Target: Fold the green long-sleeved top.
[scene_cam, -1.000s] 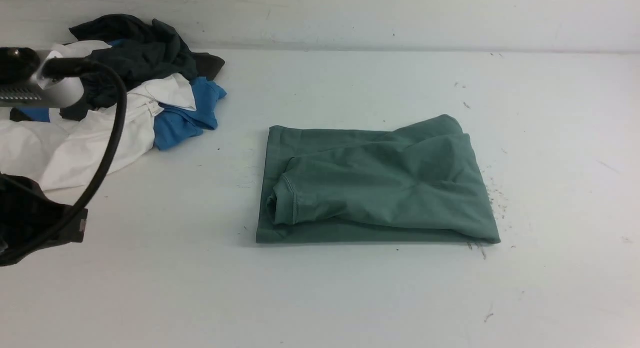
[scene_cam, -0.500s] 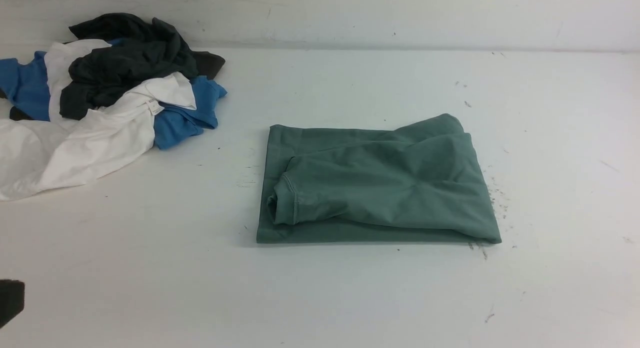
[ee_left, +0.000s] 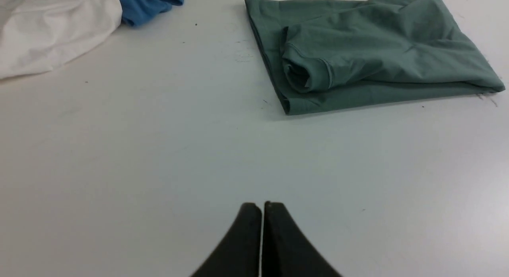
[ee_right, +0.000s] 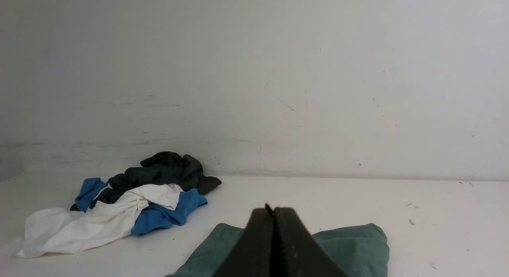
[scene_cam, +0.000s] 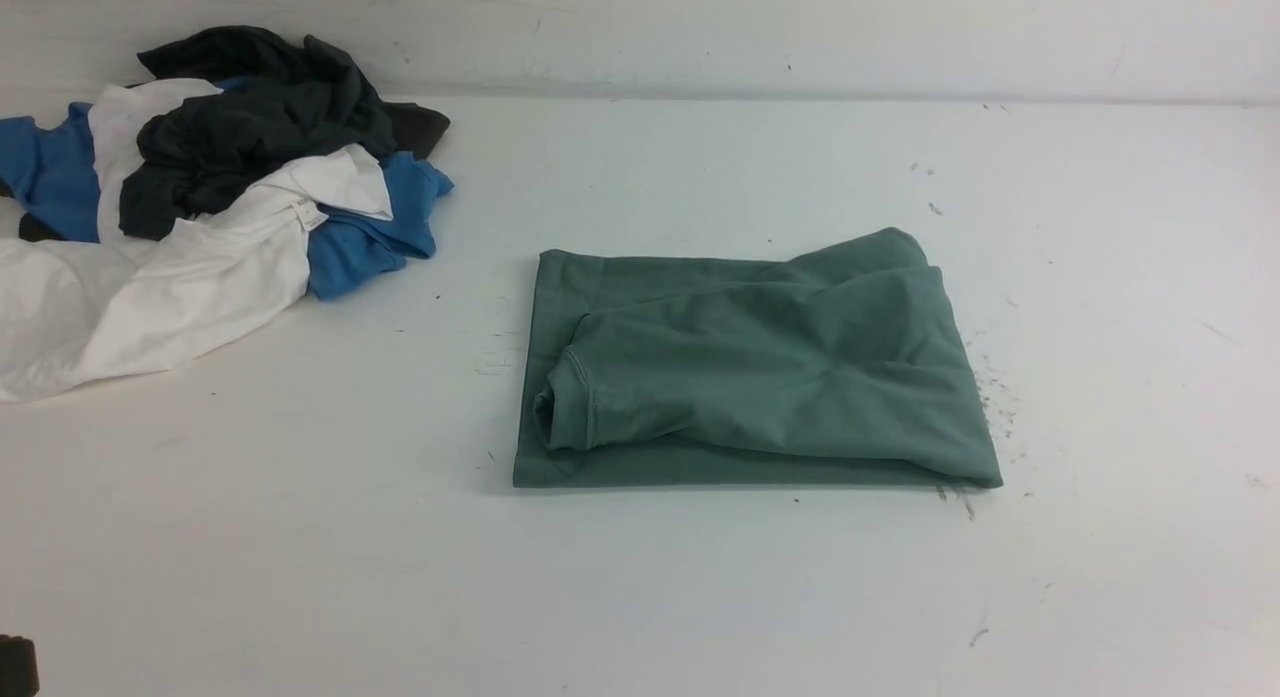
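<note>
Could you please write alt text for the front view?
A green long-sleeved top lies folded into a rough rectangle mid-table. A pile of white, blue and dark grey garments sits far left.

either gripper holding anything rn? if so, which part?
Nothing held. The left gripper and right gripper are both shut on nothing. The green long-sleeved top lies folded on the table, clear of both.

No readable text anywhere, small tag [scene_cam: 309, 215] on white garment [scene_cam: 150, 297] illegible
</note>
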Action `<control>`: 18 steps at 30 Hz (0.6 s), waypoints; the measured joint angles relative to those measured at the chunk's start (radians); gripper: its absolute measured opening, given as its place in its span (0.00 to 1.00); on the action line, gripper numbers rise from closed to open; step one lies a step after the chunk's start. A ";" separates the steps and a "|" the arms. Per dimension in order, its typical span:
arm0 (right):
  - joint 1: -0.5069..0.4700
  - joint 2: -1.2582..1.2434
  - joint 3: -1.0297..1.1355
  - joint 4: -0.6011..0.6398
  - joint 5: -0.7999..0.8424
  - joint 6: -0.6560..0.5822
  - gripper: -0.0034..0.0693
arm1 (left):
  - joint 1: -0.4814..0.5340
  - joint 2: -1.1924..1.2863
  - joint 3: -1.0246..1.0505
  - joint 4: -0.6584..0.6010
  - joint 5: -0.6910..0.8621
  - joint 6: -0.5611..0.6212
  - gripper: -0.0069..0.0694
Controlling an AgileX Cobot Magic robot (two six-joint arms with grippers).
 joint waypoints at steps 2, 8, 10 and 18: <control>0.000 0.000 0.000 0.000 0.001 0.000 0.03 | 0.000 0.000 0.000 0.012 0.000 0.001 0.09; 0.000 0.000 0.000 -0.003 0.001 0.000 0.03 | 0.004 -0.009 0.038 0.118 -0.106 0.005 0.09; 0.000 0.000 0.000 -0.003 0.002 0.000 0.03 | 0.026 -0.031 0.090 0.134 -0.190 0.018 0.09; 0.000 0.000 0.000 -0.003 0.003 0.000 0.03 | 0.204 -0.197 0.411 0.113 -0.503 0.096 0.09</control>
